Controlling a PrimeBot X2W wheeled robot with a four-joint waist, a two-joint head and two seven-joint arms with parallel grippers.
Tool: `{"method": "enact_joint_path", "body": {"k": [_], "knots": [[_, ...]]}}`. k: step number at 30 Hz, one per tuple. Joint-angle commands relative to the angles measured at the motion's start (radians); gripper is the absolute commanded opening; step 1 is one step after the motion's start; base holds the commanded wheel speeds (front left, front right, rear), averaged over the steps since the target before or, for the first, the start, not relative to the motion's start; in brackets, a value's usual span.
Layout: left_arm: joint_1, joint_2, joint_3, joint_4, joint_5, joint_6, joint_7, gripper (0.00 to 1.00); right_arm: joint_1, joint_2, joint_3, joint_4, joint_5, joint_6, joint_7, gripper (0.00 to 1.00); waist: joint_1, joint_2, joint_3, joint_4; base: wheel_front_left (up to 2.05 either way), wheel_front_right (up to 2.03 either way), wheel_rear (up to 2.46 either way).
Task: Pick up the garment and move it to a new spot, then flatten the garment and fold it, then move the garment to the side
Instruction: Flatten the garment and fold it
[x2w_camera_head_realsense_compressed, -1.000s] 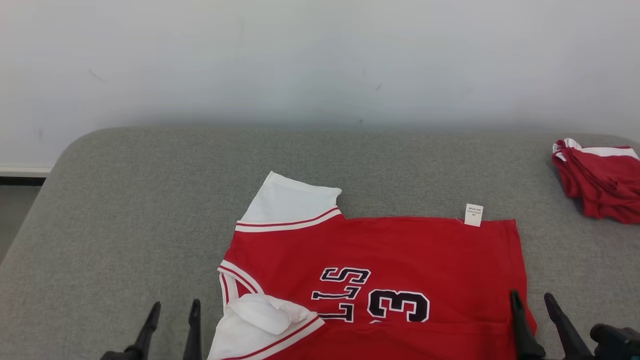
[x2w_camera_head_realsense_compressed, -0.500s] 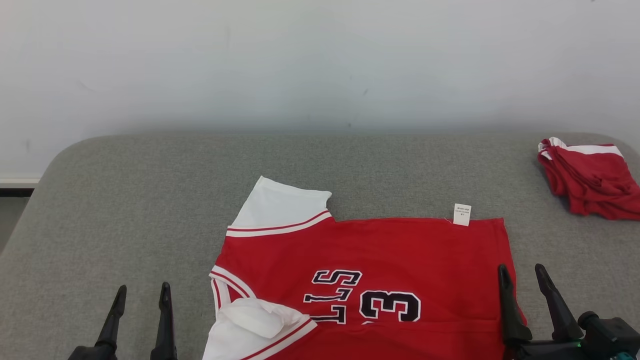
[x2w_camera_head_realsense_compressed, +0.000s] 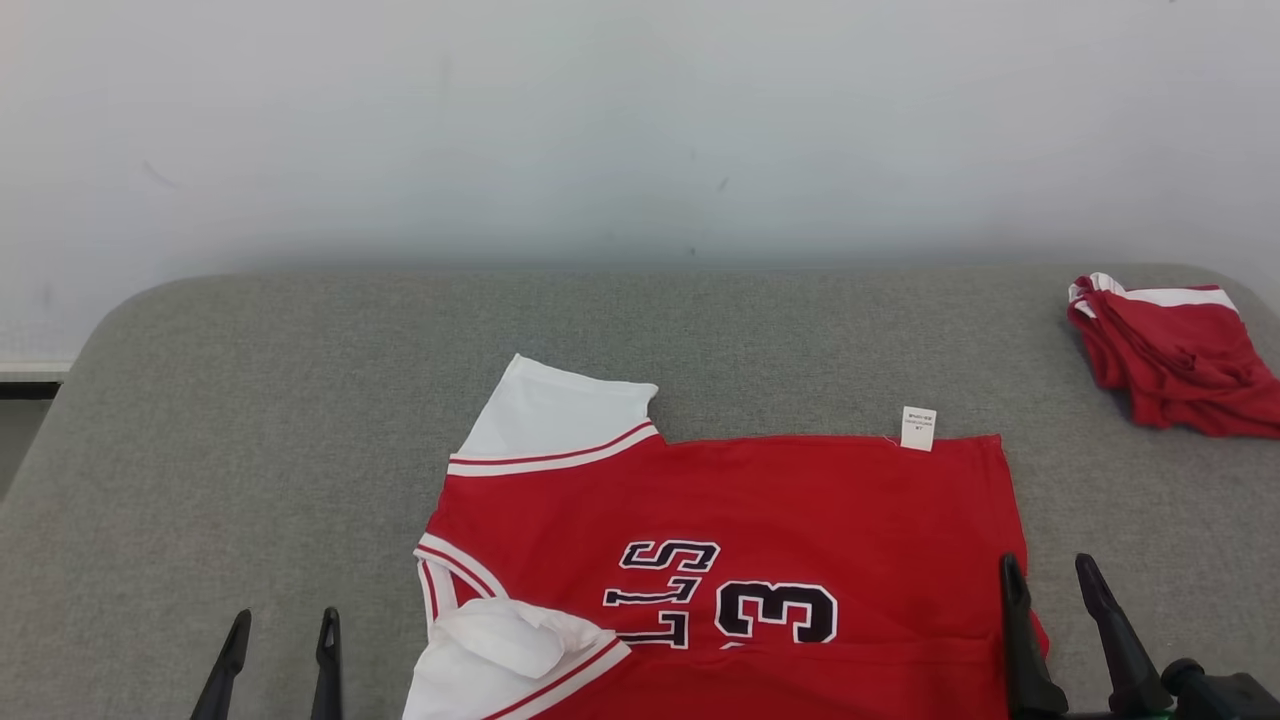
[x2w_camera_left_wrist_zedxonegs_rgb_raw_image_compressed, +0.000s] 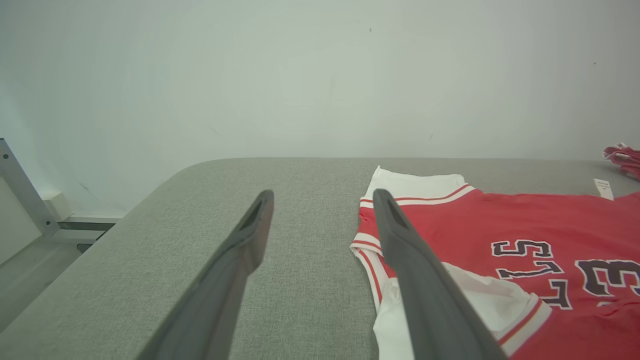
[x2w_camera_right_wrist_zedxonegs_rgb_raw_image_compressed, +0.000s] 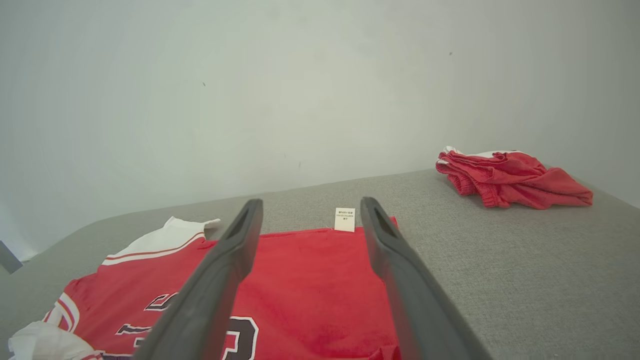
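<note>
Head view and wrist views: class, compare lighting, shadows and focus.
Head view: even, glare-free light; red-and-white jersey sharp on the grey fabric table, soft shadow along the wall. Left wrist view: fingers of the left gripper blur near the lens. Right wrist view: wall dims toward corners; crumpled red garment sharp.

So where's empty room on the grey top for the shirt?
Biggest bare patch: the grey top left of the jersey, out to its rounded edge. Also the strip behind the jersey along the wall. Crowded: far right corner, where the red clothes lie.
</note>
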Motion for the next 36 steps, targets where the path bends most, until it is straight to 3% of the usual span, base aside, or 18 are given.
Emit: {"method": "enact_joint_path", "body": {"k": [1,20,28,36], "knots": [[0.013,0.002,0.004,-0.004,0.0,0.001,-0.003,1.0,0.009,0.004,-0.002,-0.003,-0.003,0.0,-0.003,1.0,0.0,0.0,0.0,0.002,0.0,0.0,0.0],[-0.001,-0.01,0.057,-0.004,-0.019,-0.016,-0.003,1.0,-0.028,0.007,-0.004,0.03,0.017,0.0,0.005,1.0,0.0,0.0,0.007,-0.018,0.0,0.0,0.0],[-0.161,0.07,0.052,0.039,-0.055,-0.07,0.046,1.0,-0.191,-0.031,-0.013,0.109,-0.003,0.0,0.048,1.0,0.0,0.0,0.051,-0.052,0.0,0.0,0.0],[-0.448,0.187,0.025,0.107,-0.132,-0.099,0.151,1.0,-0.462,-0.103,0.054,0.226,-0.018,0.0,0.15,1.0,0.0,0.0,0.211,-0.106,0.0,0.0,0.0]]}}
